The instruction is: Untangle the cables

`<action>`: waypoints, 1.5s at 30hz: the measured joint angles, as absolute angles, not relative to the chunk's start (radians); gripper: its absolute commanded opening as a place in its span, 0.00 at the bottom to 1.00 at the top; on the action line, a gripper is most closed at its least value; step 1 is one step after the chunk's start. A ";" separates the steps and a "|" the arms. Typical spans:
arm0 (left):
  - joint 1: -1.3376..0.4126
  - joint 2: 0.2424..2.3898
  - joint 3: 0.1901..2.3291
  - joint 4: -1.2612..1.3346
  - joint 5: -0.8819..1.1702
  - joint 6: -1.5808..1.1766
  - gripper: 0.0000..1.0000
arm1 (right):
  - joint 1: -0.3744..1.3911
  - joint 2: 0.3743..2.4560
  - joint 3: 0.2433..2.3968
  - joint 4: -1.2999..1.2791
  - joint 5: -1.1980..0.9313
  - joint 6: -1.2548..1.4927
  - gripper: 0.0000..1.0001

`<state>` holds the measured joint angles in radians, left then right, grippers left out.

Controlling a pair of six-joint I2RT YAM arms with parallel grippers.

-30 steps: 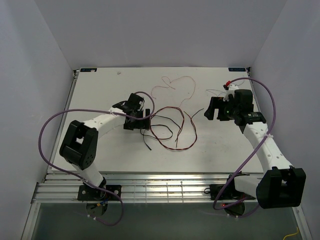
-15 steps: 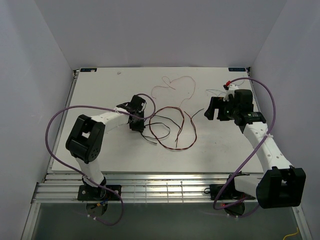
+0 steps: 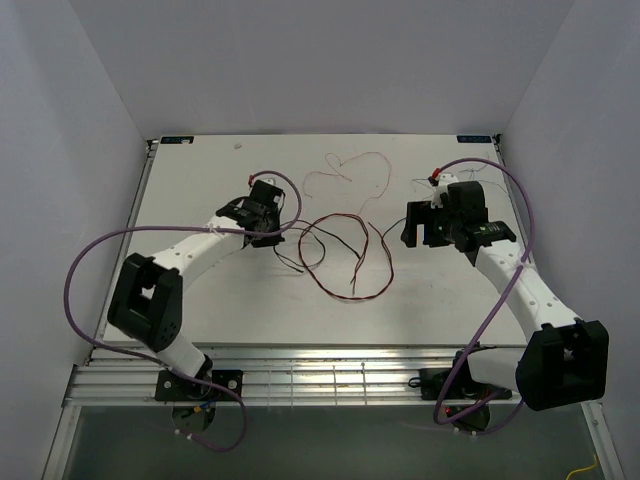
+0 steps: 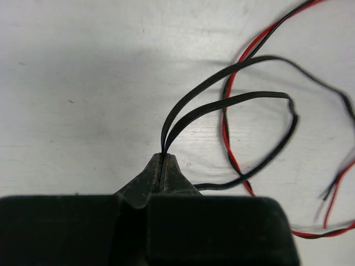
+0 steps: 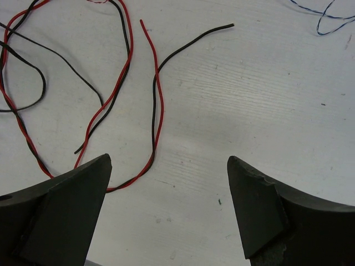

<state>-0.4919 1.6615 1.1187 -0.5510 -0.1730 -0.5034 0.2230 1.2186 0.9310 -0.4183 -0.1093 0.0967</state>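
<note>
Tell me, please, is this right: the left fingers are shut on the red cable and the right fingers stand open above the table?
The left wrist view shows the left fingers shut on a black cable, not the red one; the right fingers do stand open above the table.

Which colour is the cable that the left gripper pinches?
Black cable in the left gripper; clearest in left wrist view.

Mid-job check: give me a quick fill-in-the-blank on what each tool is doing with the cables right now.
The left tool is ___ on a doubled black cable.
On the right tool the jaws stand ___.
Under it, a red cable runs alongside a ___ one.
Missing words: shut; open; black.
</note>
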 measured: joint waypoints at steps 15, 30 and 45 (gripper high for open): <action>-0.244 1.685 1.589 -0.498 -0.262 -0.420 0.00 | 0.225 1.223 0.912 -0.412 -0.081 0.102 0.90; -0.021 2.292 2.072 -0.532 -0.134 -0.370 0.13 | 0.228 1.344 0.928 -0.366 -0.105 0.159 0.90; -0.012 2.124 1.870 -0.585 -0.052 -0.418 0.98 | 0.322 1.512 1.001 -0.334 0.156 0.369 0.91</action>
<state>-0.0124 2.1239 1.8698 -0.5854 -0.0517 -0.4179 0.3222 1.5120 1.0008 -0.3336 0.1562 0.3691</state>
